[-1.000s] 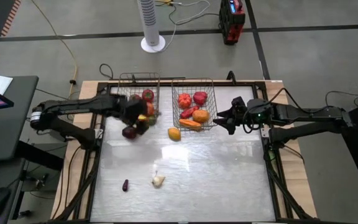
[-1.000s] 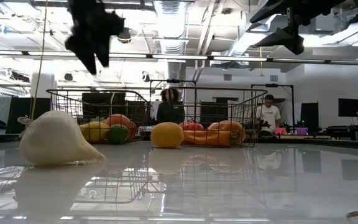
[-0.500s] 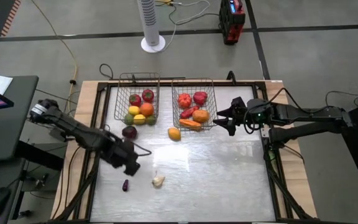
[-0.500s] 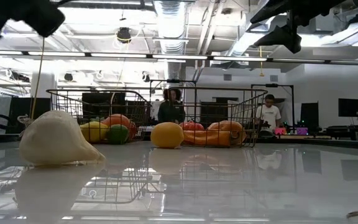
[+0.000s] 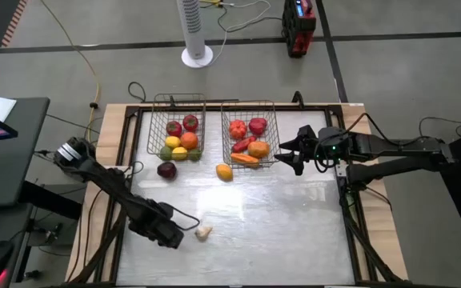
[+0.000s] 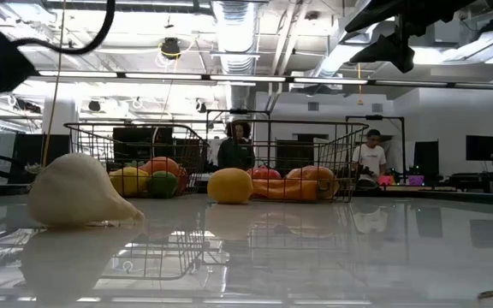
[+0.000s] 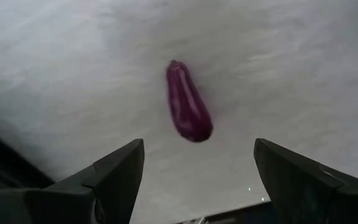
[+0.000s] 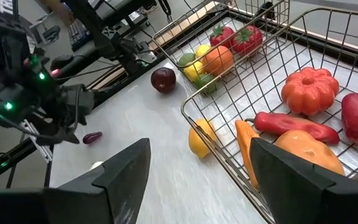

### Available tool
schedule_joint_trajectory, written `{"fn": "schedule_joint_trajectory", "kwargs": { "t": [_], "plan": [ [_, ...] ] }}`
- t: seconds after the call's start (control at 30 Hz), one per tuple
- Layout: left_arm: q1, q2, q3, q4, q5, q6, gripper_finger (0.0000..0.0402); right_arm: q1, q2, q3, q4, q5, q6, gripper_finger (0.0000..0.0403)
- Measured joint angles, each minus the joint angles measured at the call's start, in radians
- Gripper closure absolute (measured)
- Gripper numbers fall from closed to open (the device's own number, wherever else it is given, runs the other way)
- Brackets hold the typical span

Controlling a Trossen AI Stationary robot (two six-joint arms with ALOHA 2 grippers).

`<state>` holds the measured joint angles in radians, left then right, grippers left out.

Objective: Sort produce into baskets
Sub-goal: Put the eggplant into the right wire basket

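A small dark purple eggplant (image 7: 188, 109) lies on the white table. My left gripper (image 7: 197, 177) is open above it, near the table's near left, with a finger on either side and touching nothing. The gripper (image 5: 169, 236) hides it in the high view. A white garlic (image 5: 203, 232) lies just right of it. A dark red round (image 5: 166, 170) and a yellow fruit (image 5: 225, 172) lie in front of the two wire baskets (image 5: 175, 120) (image 5: 270, 128), which hold several pieces of produce. My right gripper (image 5: 292, 152) is open and empty, right of the right basket.
The garlic (image 6: 75, 201) looms large in the low view. The right basket (image 8: 229, 134) holds an orange pumpkin (image 8: 309, 90), a red chili (image 8: 291, 126) and a carrot (image 8: 247, 155). Bare table lies toward the near right. A person stands in the room behind the table.
My left gripper has gone from beside the left basket toward the table's near edge and down, and now stands over the small purple eggplant. The produce has stayed where it was.
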<state>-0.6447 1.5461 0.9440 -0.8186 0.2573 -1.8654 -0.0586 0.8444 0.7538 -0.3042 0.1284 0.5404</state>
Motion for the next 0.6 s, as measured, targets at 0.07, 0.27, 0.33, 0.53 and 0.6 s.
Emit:
{"fn": "schedule_joint_trajectory", "kwargs": {
  "t": [0.07, 0.27, 0.33, 0.53, 0.6],
  "plan": [
    [-0.011, 0.032, 0.000, 0.029, 0.000, -0.005, 0.0112, 0.000, 0.000, 0.000, 0.000, 0.000, 0.000, 0.0102],
    [-0.024, 0.099, 0.000, 0.070, -0.011, -0.006, 0.0132, 0.000, 0.000, 0.000, 0.000, -0.008, 0.000, 0.0102],
    [-0.027, 0.118, 0.000, 0.068, -0.018, -0.005, 0.0143, 0.000, 0.000, 0.000, 0.000, -0.011, 0.000, 0.0102],
    [-0.029, 0.156, 0.000, 0.069, -0.020, 0.023, 0.0182, 0.000, 0.000, 0.000, 0.000, -0.023, 0.007, 0.0102],
    [-0.029, 0.156, 0.000, 0.068, -0.020, 0.030, 0.0200, 0.000, 0.000, 0.000, 0.000, -0.023, 0.008, 0.0102]
  ]
}}
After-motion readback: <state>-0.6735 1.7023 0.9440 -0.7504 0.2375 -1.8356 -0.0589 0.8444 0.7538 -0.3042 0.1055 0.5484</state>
